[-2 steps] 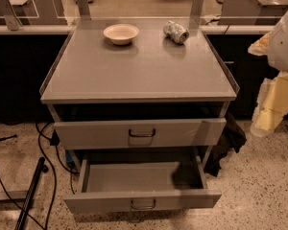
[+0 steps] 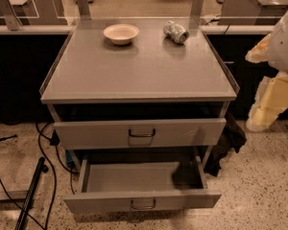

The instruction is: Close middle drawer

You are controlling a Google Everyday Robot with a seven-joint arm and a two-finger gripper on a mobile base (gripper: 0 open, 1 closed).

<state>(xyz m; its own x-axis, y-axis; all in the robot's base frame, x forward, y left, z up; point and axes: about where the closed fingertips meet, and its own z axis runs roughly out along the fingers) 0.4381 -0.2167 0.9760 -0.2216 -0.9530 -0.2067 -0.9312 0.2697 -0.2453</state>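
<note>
The middle drawer (image 2: 142, 199) is pulled far out of the grey cabinet, low in the view. It is wide and shallow with a low front panel and a small loop handle (image 2: 143, 204). Its inside looks empty. Above it, the taller-fronted drawer (image 2: 140, 133) stands slightly out. My gripper (image 2: 262, 120) hangs at the end of the white and cream arm (image 2: 278, 80) at the right edge. It is well right of the cabinet, higher than the upper drawer, and touches nothing.
On the cabinet top (image 2: 139, 71) stand a white bowl (image 2: 121, 33) and a crushed can (image 2: 175, 31) lying on its side. Black cables (image 2: 43, 176) and a dark bar (image 2: 31, 195) lie on the speckled floor at left. A dark bag (image 2: 228, 143) sits right of the cabinet.
</note>
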